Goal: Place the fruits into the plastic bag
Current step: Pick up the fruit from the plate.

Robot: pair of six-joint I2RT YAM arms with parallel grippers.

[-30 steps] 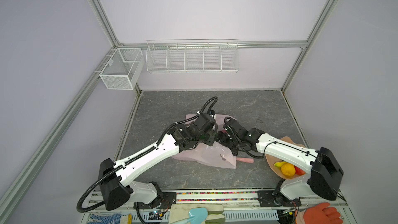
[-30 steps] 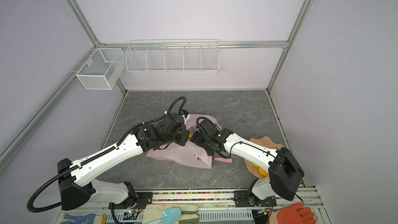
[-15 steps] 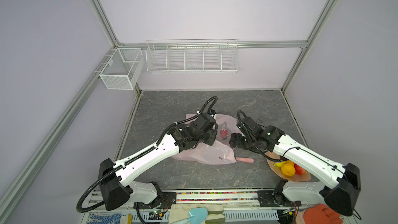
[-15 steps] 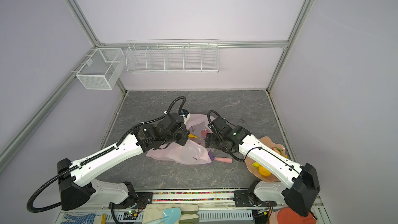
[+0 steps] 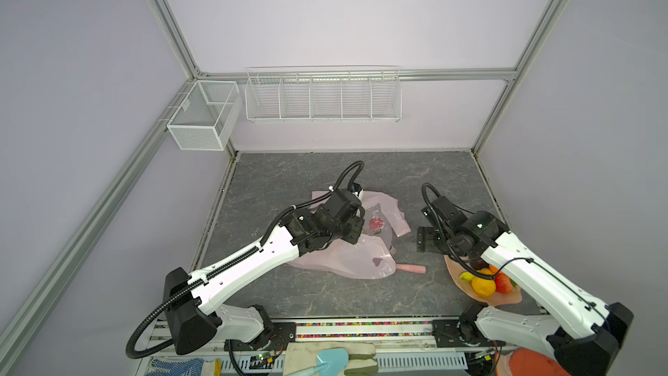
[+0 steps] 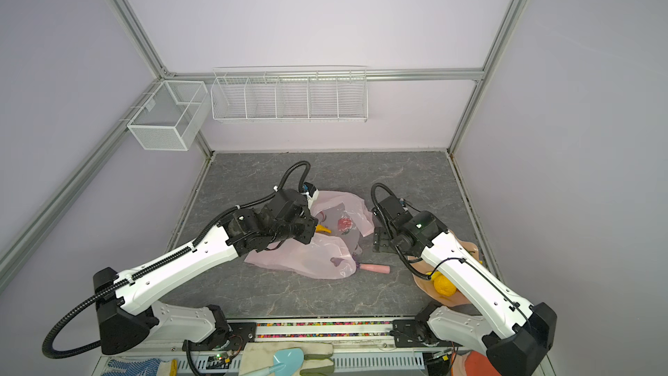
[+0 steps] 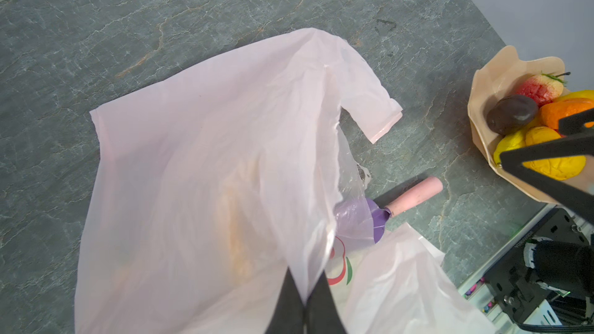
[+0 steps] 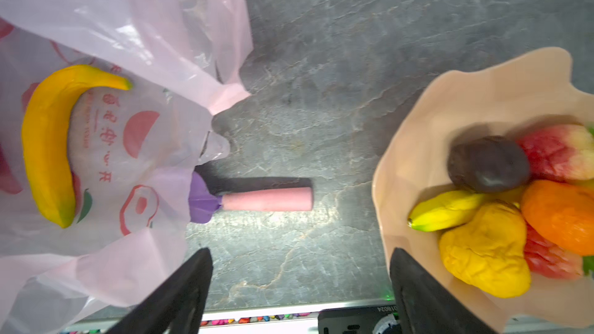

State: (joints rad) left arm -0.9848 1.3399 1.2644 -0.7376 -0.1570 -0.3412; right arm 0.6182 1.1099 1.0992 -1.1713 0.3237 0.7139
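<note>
left end effector (image 7: 305, 287) is clamped on the rim of the plastic bag (image 7: 199, 155), lifting its mouth. right end effector (image 8: 299, 271) hangs wide open, empty, between bag and plate (image 8: 427, 117). a banana (image 8: 48, 142) lies inside; other fruits (image 8: 485, 249) sit on the plate. the thin film could slip free, collapsing the mouth.

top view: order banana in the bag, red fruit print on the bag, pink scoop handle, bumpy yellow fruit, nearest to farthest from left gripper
From the left gripper:
1. banana, inside the plastic bag, beside it
2. red fruit print, on the bag's film
3. pink scoop handle, outside the bag's front edge
4. bumpy yellow fruit, on the plate
</note>
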